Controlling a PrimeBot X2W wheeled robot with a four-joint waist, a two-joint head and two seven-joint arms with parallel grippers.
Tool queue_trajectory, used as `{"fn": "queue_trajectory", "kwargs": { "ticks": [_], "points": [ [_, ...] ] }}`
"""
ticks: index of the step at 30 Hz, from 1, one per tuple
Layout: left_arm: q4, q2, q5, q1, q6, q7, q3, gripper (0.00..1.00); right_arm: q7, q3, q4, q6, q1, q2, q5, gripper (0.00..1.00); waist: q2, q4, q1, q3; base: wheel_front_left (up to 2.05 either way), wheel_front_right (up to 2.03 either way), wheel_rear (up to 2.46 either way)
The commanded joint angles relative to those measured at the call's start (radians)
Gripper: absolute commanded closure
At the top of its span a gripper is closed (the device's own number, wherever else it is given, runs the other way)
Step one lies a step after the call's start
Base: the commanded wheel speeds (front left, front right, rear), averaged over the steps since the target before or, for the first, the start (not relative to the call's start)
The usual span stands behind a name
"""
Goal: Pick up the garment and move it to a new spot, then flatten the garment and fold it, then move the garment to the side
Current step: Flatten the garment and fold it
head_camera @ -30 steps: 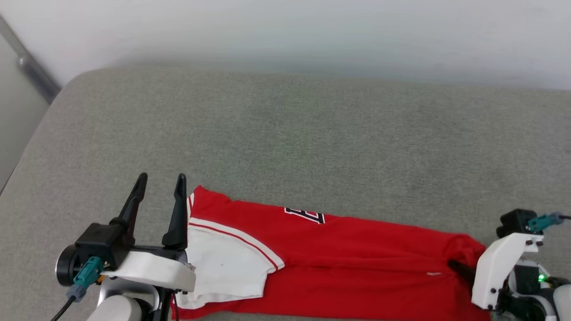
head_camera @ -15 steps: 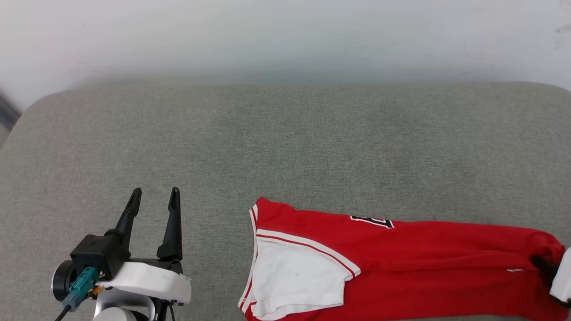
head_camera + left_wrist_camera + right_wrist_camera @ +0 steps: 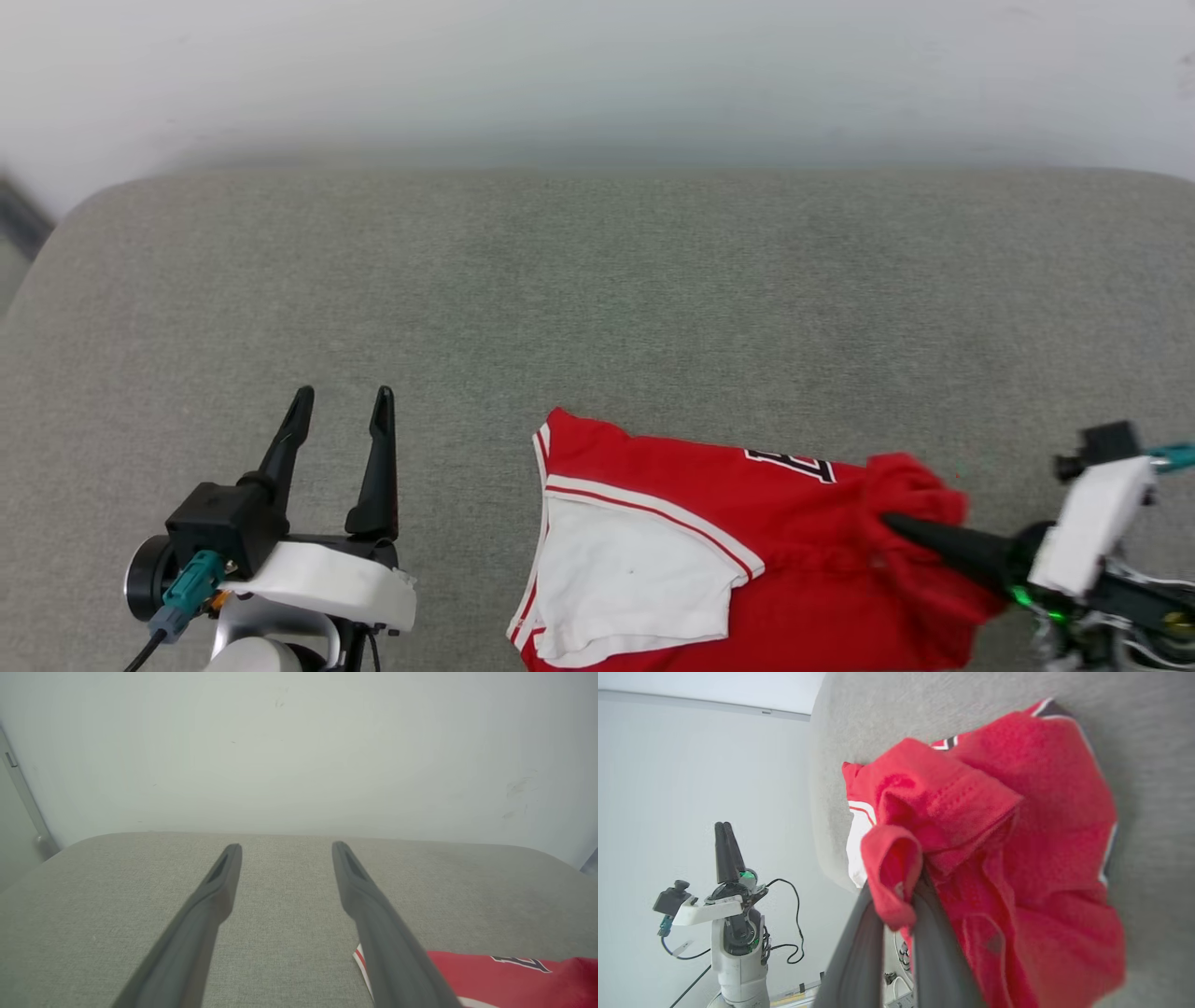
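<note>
FOLD UNDER WAY: The right end effector (image 3: 898, 530), its fingers pressed together on a bunch of red cloth, holds the hem end of the garment (image 3: 672, 485) lifted off the grey fabric-covered tabletop (image 3: 597, 308), w/ the raised cloth hanging over the shirt's own body. The left end effector (image 3: 343, 397) hovers at the near left, fingers spread and empty, apart from the shirt.

The garment lies along the near edge of the tabletop, right of centre as the robot faces it. It is already narrowed to a strip, w/ the white sleeve (image 3: 625, 588) laid on top. Its long axis runs left-right across the robot's front, approx. parallel to the near edge. The shoulder end and striped trim (image 3: 544, 467) point to the robot's left and the hem to its right, that end bunched and curled back over.

By the look of it this is the fold step, hem to shoulder; the move to the side is not yet done. The next move prob. calls for carrying the hem across toward the sleeve end, lowering it so the edges line up, and letting go only once the cloth rests flat. The thin fabric may drag or crumple, so the left end effector could pin the shoulder end.
</note>
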Motion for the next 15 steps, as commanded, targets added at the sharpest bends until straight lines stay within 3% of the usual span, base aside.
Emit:
{"fn": "queue_trajectory", "kwargs": {
  "ticks": [1,10,15],
  "points": [
    [0.001,-0.005,0.003,-0.011,-0.003,0.003,-0.007,0.00,-0.027,0.056,0.031,0.000,-0.016,0.005,0.055,1.00,0.0000,0.012,-0.0001,0.004,0.00,0.00,0.00],
    [0.033,-0.032,0.005,-0.066,-0.035,0.002,-0.037,0.00,-0.265,0.457,0.176,0.000,-0.094,0.005,0.281,1.00,0.0000,0.089,-0.0001,0.037,0.00,0.00,0.00],
    [0.053,-0.044,0.008,-0.086,-0.044,-0.005,-0.044,0.00,-0.397,0.623,0.224,0.000,-0.136,0.004,0.317,1.00,0.0000,0.120,-0.0001,0.052,0.00,0.00,0.00]
  ]
}}
